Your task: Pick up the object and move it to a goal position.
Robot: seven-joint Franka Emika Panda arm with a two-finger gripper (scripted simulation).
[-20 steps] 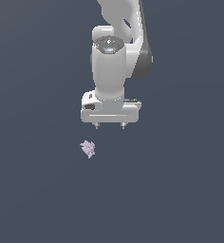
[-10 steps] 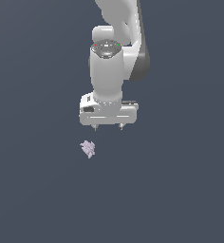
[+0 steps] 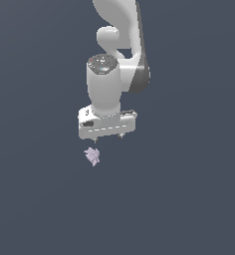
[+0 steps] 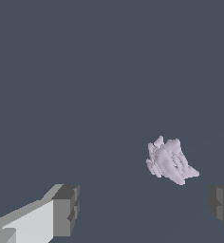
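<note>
The object (image 3: 92,156) is a tiny pale lilac lump with a bumpy surface, lying on the dark grey floor. The white gripper (image 3: 108,137) hangs just above it, slightly toward the exterior view's right, pointing down. In the wrist view the object (image 4: 170,161) lies ahead of the two dark fingertips (image 4: 66,210), which stand wide apart with nothing between them. The gripper (image 4: 144,209) is open and is not touching the object.
The white arm (image 3: 117,45) rises behind the gripper toward the top of the exterior view. A plain dark grey surface (image 3: 189,199) spreads all around, and no other item shows on it.
The gripper has come lower and shifted toward the exterior view's left, closing in on the object. The object itself has stayed where it was.
</note>
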